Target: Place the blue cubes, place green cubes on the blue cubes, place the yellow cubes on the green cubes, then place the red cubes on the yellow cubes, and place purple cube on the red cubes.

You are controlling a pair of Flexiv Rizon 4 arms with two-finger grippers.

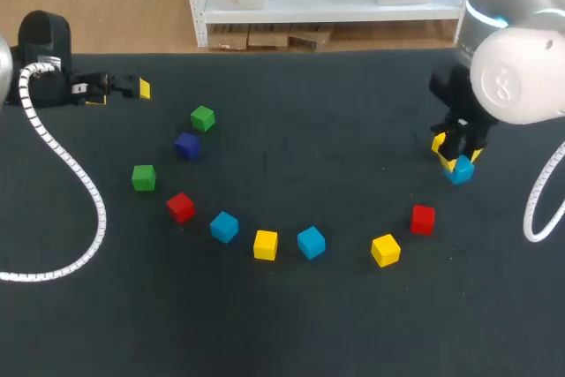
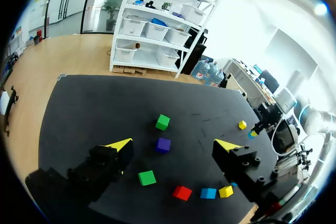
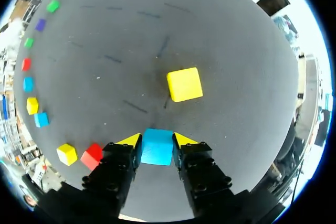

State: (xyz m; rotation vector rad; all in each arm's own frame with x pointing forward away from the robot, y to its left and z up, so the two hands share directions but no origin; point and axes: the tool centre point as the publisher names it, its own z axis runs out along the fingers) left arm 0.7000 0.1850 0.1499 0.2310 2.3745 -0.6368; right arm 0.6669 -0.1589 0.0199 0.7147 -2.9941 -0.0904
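Blue cube [image 3: 156, 151] sits clamped in our right gripper [image 3: 157, 140], a yellow cube [image 3: 184, 84] just ahead; our left gripper [image 2: 173, 144] hangs with fingers apart.

The worktop [image 1: 335, 112] carries three blue cubes [image 1: 224, 226] [image 1: 311, 242] [image 1: 460, 169], three yellow cubes [image 1: 265, 244] [image 1: 385, 250] [image 3: 184, 84], two green cubes [image 1: 202, 117] [image 1: 143, 177], two red cubes [image 1: 180, 207] [image 1: 422, 218] and one purple cube [image 1: 186, 145].
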